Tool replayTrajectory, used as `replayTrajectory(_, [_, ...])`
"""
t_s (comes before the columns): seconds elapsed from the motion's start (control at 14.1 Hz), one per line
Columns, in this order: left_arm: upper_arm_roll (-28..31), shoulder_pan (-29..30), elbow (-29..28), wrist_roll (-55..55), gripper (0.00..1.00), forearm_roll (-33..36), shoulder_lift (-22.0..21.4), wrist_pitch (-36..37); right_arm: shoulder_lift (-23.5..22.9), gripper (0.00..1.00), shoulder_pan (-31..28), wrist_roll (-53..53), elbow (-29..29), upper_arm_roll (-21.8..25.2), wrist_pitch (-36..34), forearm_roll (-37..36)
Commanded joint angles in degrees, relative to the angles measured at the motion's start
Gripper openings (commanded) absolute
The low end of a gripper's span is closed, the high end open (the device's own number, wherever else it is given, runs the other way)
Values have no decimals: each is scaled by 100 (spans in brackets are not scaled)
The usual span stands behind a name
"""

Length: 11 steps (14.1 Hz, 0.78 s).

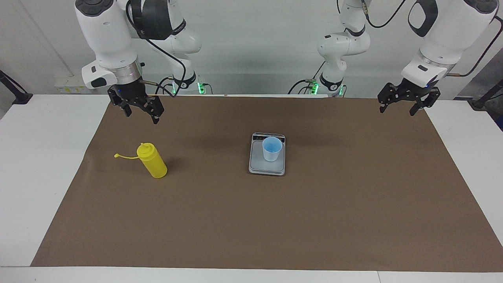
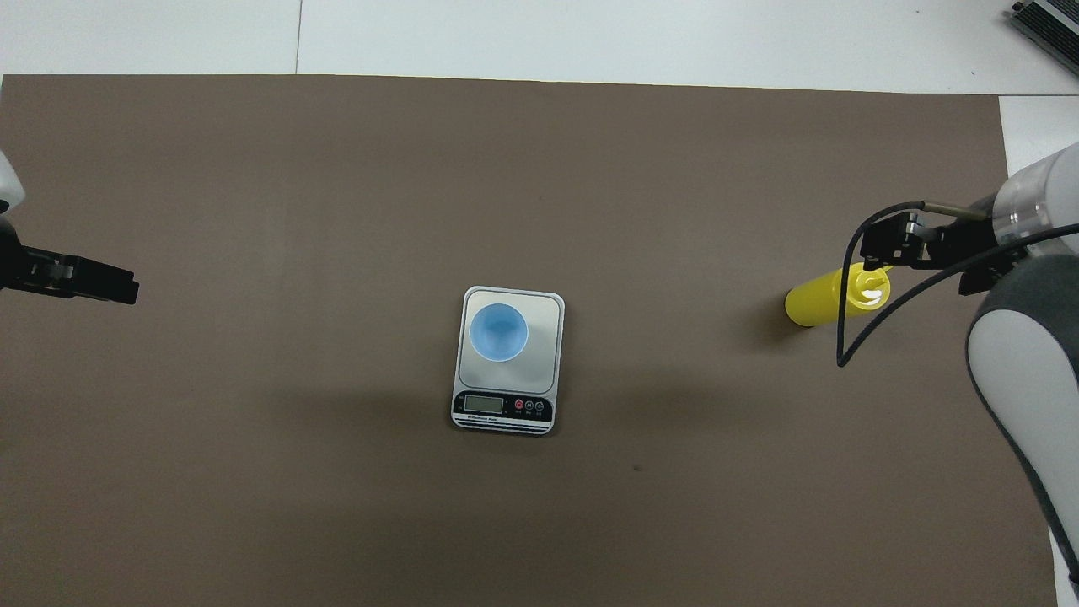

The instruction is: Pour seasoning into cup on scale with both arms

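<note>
The yellow seasoning bottle point(image 1: 154, 162) stands upright on the brown mat toward the right arm's end of the table, its tethered cap point(image 1: 117, 156) hanging out to the side. It also shows in the overhead view point(image 2: 822, 301). The light blue cup point(image 1: 272, 148) point(image 2: 498, 331) stands on the silver-grey scale point(image 1: 267, 168) point(image 2: 546, 358) at the mat's middle. My right gripper point(image 1: 142, 114) point(image 2: 892, 243) is open and empty in the air over the mat by the bottle's top, apart from it. My left gripper point(image 1: 397, 111) point(image 2: 84, 282) is open and empty, waiting over the mat's edge at the left arm's end.
A brown mat point(image 1: 275, 228) covers most of the white table point(image 1: 39, 157). The scale's dark display strip point(image 2: 503, 408) faces the robots. A grey device point(image 2: 1045, 21) lies at a table corner farthest from the robots, at the right arm's end.
</note>
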<state>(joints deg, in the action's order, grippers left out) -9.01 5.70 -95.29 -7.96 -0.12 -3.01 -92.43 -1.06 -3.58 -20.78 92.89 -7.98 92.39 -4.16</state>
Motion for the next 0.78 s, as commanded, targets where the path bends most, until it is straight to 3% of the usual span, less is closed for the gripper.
replayTrajectory(0.0, [31, -43, -51, 58, 100, -76, -68, -30, 299, 100, -2, 145, 386, -46, -178, 37])
replayTrajectory(0.71, [31, -43, -69, 58, 100, -76, -68, -30, 291, 100, -2, 584, 405, -46, 77, 257])
